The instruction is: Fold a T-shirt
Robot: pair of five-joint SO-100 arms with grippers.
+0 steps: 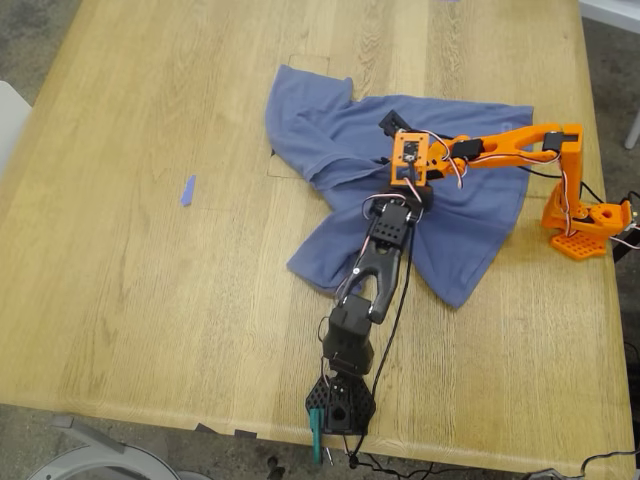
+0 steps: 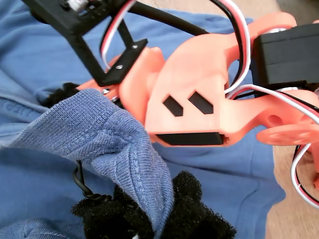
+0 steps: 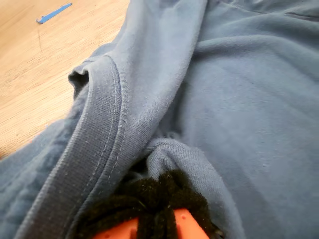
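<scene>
- The T-shirt point(image 1: 440, 215) is lying rumpled on the tabletop point(image 1: 150, 300), right of centre in the exterior view, toward the far edge.
- My first pincer point(image 2: 149, 219) is pinching a hemmed fold of the cloth between its black foam pads.
- My second pincer point(image 3: 159, 209) is closing on a bunch of fabric beside the ribbed collar point(image 3: 99, 144).
- Both arms are crowding together mid-shirt; pulling apart unevenly could tangle cables or slip the fabric free.

T-shirt point(image 1: 400, 200) chest print hidden, my second gripper point(image 3: 157, 219) tips buried in cloth
</scene>
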